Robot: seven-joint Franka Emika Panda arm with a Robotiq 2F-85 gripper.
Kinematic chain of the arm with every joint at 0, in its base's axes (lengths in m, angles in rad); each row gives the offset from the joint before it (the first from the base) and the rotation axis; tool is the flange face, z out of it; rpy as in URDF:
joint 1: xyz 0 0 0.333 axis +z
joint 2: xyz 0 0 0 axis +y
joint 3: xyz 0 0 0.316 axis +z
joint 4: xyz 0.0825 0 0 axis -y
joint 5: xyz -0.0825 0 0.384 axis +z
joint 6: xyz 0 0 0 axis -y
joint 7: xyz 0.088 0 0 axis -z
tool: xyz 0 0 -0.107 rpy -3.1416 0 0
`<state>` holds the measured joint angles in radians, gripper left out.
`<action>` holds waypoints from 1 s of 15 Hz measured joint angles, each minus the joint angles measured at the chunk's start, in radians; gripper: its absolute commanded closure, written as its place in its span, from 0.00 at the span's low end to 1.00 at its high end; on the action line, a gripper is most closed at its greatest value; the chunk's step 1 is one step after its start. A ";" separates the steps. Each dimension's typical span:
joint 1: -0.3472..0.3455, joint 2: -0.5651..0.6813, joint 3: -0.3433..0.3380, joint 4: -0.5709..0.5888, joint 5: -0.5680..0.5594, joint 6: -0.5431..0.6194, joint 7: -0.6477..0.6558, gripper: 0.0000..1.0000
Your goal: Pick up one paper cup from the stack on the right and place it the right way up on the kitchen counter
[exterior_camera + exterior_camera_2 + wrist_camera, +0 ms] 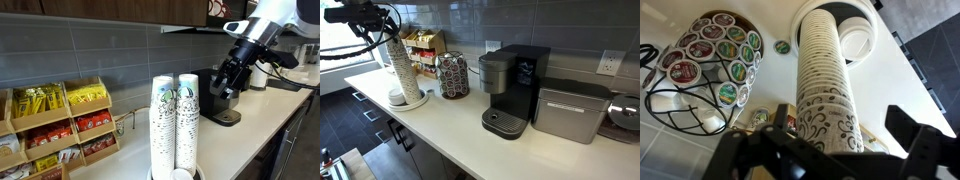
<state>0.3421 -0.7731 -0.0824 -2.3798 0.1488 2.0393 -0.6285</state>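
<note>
The black 2-finger gripper [836, 138] is spread wide in the wrist view. Its dark fingers [912, 140] are held short of the upper end of a tall stack [826, 80] of nested white paper cups with green-and-dark swirling print. The pads do not touch the cup wall. Just beside the stack is a black wire carousel [702, 62] full of foil-topped coffee pods. In an exterior view 2 such columns [187, 118] stand side by side and touching, with a short stack of white cup lids [181, 174] at their foot. Whether either of the 2 lies between the fingers cannot be told. In an exterior view the stack rises from a round white tray [415, 101] near one end of the long, pale cream kitchen counter [450, 125], and the dark robot arm [358, 14] hangs over its top. A black single-serve coffee machine [513, 88] and a boxy silver appliance [570, 110] stand well apart from it, further along the grey tiled wall [520, 25]. Wooden snack racks [60, 125] holding yellow and red packets stand at the wall near the columns.
</note>
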 measured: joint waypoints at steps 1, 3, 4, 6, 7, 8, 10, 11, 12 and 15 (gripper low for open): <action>0.000 0.000 0.000 0.000 0.000 0.000 -0.002 0.00; 0.000 0.000 -0.001 0.000 0.000 0.000 -0.003 0.00; 0.000 0.000 -0.001 0.000 0.002 0.001 -0.003 0.00; 0.000 0.001 -0.001 -0.005 0.023 0.026 -0.003 0.00; 0.000 0.001 -0.001 -0.008 0.037 0.045 -0.003 0.00; 0.000 0.001 -0.001 -0.011 0.053 0.067 -0.003 0.00; 0.002 0.001 -0.002 -0.016 0.089 0.114 -0.004 0.00; 0.005 0.001 -0.003 -0.018 0.105 0.136 -0.005 0.00; 0.010 0.000 -0.004 -0.022 0.123 0.157 -0.008 0.00; 0.033 0.000 -0.009 -0.045 0.176 0.218 -0.021 0.00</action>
<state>0.3747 -0.7736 -0.0917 -2.4245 0.3248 2.2569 -0.6494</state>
